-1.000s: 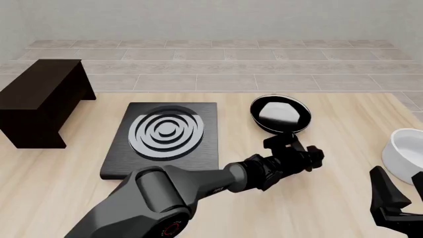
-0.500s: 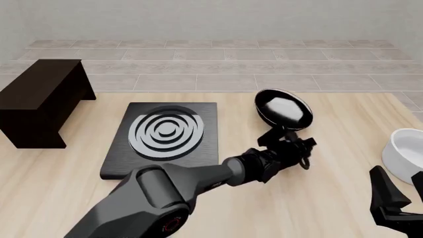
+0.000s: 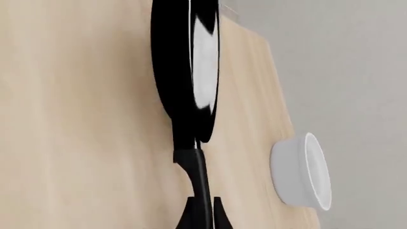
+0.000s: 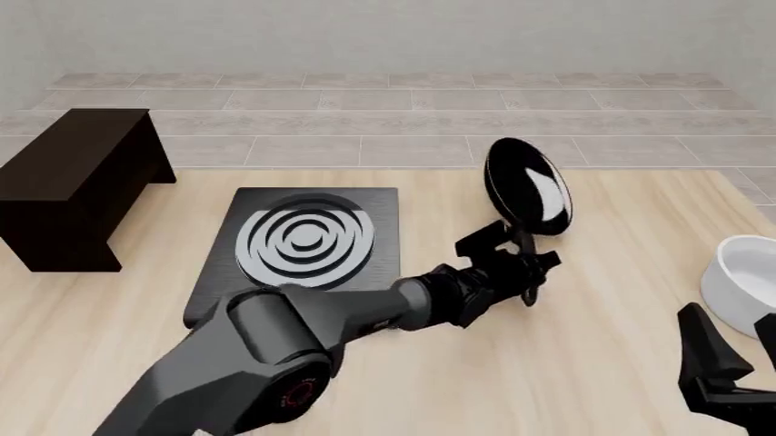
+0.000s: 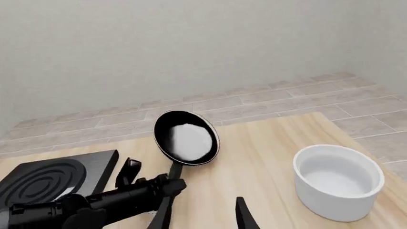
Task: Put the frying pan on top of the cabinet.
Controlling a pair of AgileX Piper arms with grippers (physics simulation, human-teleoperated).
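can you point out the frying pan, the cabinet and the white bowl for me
frying pan (image 4: pixel 529 187): front view, on the glossy inside of the tilted pan.
cabinet (image 4: pixel 75 153): front view, on its flat dark top.
white bowl (image 5: pixel 337 177): right wrist view, on the inner floor of the bowl.

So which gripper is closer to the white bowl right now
Right. The right gripper sits just in front of the white bowl, while the left gripper holds the frying pan by its handle farther left.
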